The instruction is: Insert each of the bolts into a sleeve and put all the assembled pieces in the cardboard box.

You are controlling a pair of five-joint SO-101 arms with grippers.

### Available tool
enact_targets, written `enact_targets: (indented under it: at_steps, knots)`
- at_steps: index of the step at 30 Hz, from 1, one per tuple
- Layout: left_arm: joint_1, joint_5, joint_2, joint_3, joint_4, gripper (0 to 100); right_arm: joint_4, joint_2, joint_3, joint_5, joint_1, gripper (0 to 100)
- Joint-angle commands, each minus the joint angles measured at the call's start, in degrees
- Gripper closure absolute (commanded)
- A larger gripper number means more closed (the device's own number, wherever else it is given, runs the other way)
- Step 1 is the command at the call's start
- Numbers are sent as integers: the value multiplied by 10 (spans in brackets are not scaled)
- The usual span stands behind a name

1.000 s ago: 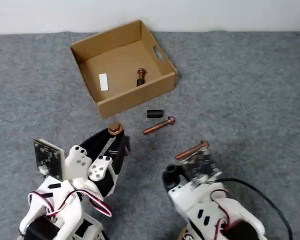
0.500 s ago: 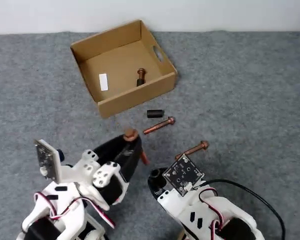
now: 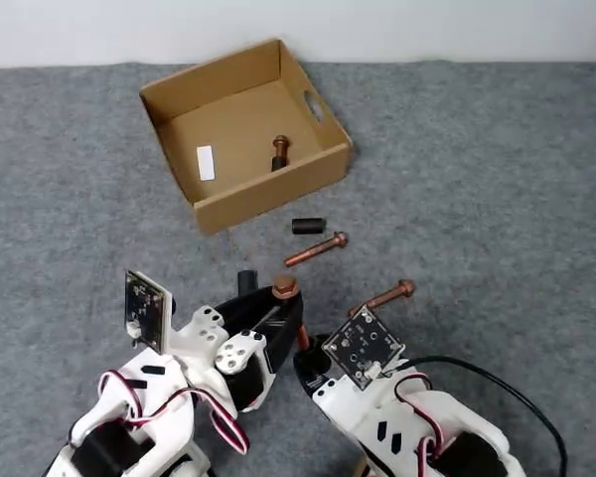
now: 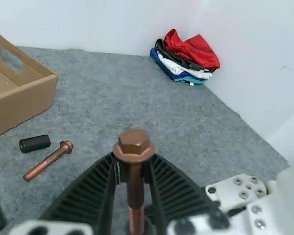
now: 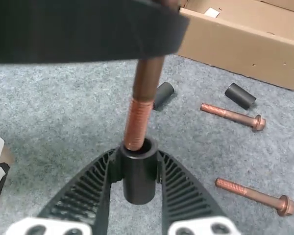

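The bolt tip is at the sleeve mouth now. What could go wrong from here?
1. The held bolt meets the black sleeve close to its rim, slightly tilted; it could catch and push the sleeve down through the right gripper.
2. The left gripper holds the bolt just under its head, so the long shank may pivot.
3. A loose sleeve lies close beside the left gripper and could get knocked.

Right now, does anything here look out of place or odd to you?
Nothing looks spilled or broken. The one odd sight is a pile of clothes in the corner, which has no part in the job. The loose bolt and sleeve by the cardboard box lie unassembled.
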Motion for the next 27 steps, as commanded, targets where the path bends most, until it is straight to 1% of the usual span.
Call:
enact_targets:
  at_steps: [1,6,8,10,14,16,19,23,25,27]
  knots:
    - [4,2,1,8,-23,996,-14,-8,-9,7,-1,991]
    - [4,2,1,39,-60,996,-14,-8,-9,7,-1,991]
    - [4,2,1,41,-56,996,-14,-8,-9,7,-1,991]
    - [4,1,1,35,-30,996,-14,-9,-9,6,-1,991]
    - [4,1,3,8,68,996,-14,-9,-9,6,-1,991]
    - [4,1,4,0,101,996,-14,-9,-8,6,-1,991]
    - [4,-6,5,4,119,996,-14,-9,-7,4,-1,991]
    - [4,-62,5,18,120,993,-14,-9,-6,4,0,991]
    - [4,-77,5,18,123,953,-14,-9,-6,4,0,991]
    - [4,-85,5,17,134,862,-14,-9,-6,4,0,991]
